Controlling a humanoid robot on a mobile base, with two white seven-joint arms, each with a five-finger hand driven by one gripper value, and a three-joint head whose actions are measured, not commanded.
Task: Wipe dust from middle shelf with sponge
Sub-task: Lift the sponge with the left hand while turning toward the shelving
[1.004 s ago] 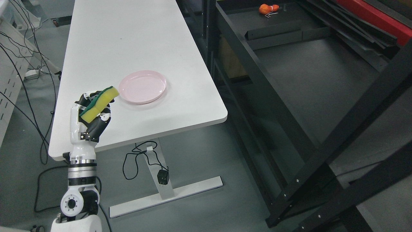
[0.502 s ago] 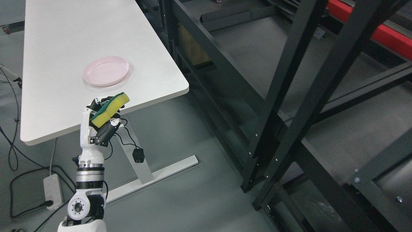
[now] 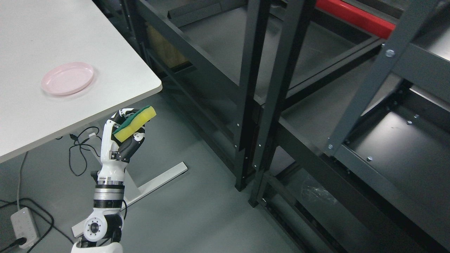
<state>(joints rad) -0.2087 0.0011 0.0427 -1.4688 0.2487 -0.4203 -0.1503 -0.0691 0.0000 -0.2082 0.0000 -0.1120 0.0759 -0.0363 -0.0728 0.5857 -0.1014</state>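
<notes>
Head view. Locate the left hand at lower left, raised on its forearm over the grey floor. Its fingers are clenched around the sponge, which is yellow with a green scouring face and lies tilted across the top of the hand, one end projecting to the right. The sponge is off the white tabletop; it sits just beyond that tabletop's near corner. A pink plate rests on the tabletop, well apart from the hand. The right hand does not appear in this view.

The black shelving rack fills the middle and right of the view. The sponge is well apart from it and touches none of its decks. A red beam crosses the upper right.

Step in hand: judge this as the transfer step. The sponge is grasped and carried, and wiping has not begun.

Next move: you must bring the hand rightward past the rack's uprights and onto the middle shelf, then turn the wrist so that a flat face of the sponge meets the deck. Which deck counts as the middle one cannot be told with certainty from this angle; confirm it before you commit. Keep the arm clear of the uprights on entry.
</notes>
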